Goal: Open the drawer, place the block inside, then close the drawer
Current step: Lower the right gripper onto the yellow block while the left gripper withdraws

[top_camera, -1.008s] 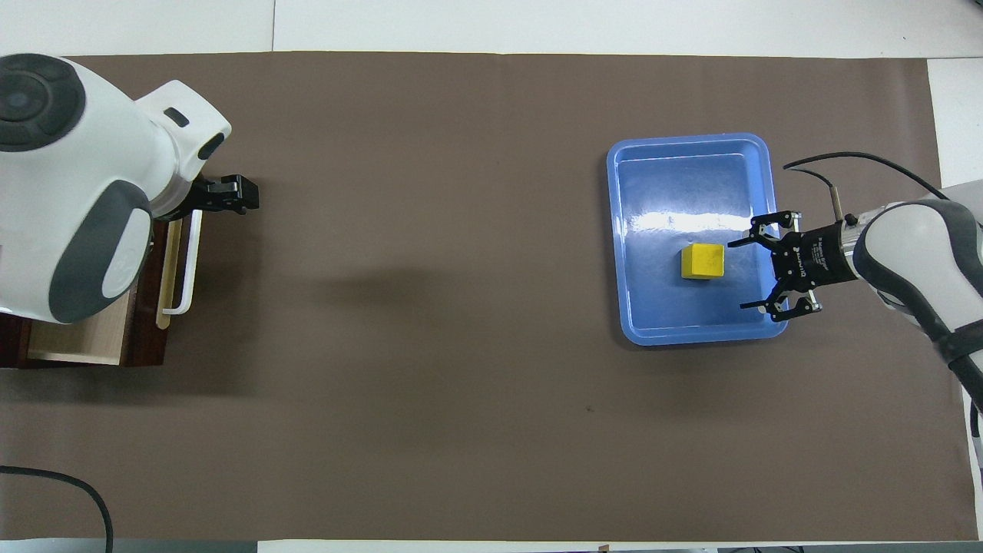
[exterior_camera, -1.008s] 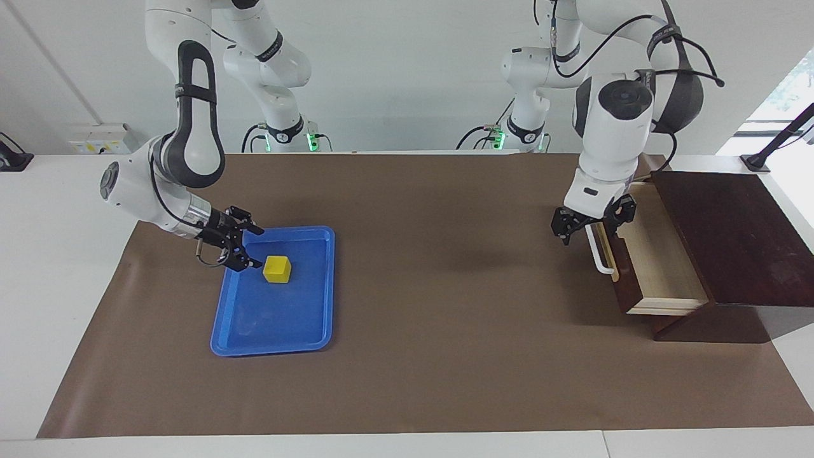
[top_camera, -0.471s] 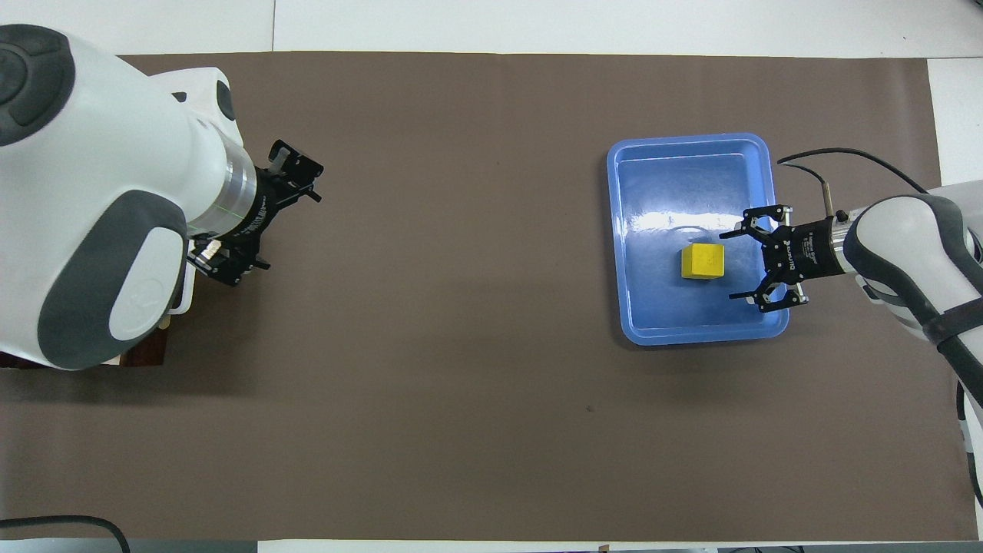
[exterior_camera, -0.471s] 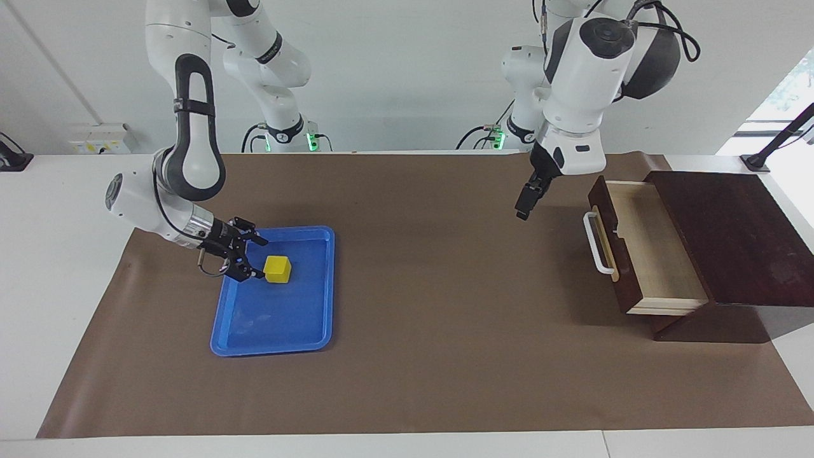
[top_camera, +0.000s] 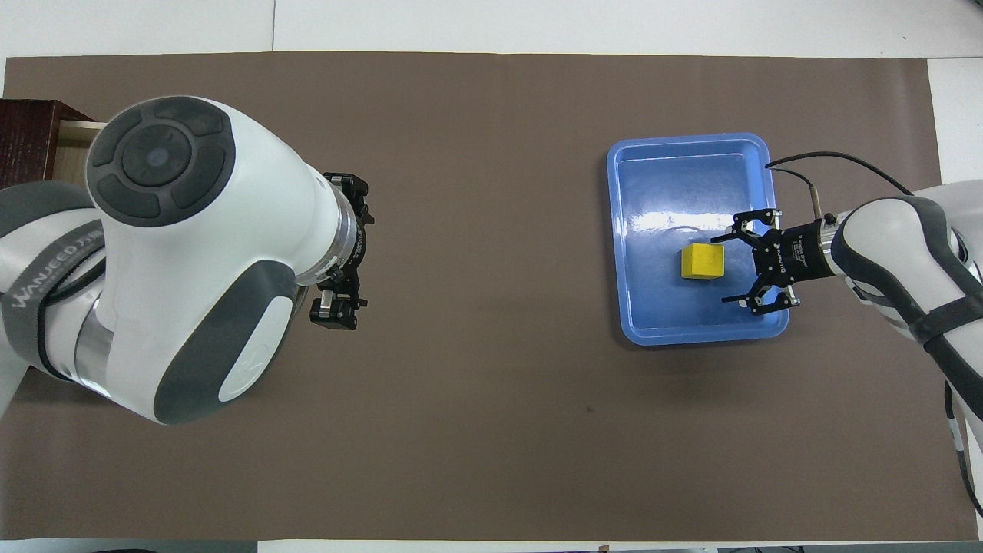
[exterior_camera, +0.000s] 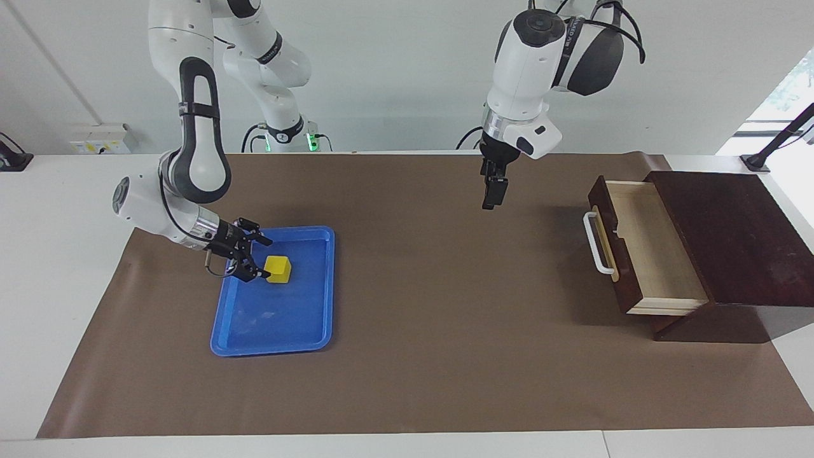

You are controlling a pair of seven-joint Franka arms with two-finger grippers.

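1. The right gripper point(exterior_camera: 259, 259), fingers spread wide, has barely moved over the last second, staying just beside the yellow block point(exterior_camera: 278, 268); its fingertips now straddle the cube's side but have not pinched it.
2. The block sits where it was, on the floor of the blue tray point(exterior_camera: 318, 337), toward the right arm's end of the table.
3. The left gripper point(exterior_camera: 488, 197) has let go of the white bar handle point(exterior_camera: 593, 245) and risen clear; it now hangs empty over bare paper, well apart from the drawer point(exterior_camera: 648, 254). The log and overhead view suggest it is spread, though edge-on it looks narrow.
4. The drawer stands pulled out of its dark wooden box point(exterior_camera: 731, 235), its pale interior exposed and empty.
5. Judgement: opening is done; the grasp on the block is the step in hand, with carrying and closing left.
6. The brown paper mat point(exterior_camera: 432, 356) covers a white table; a plain white wall stands by the arm bases, and a window shows at the left arm's end.
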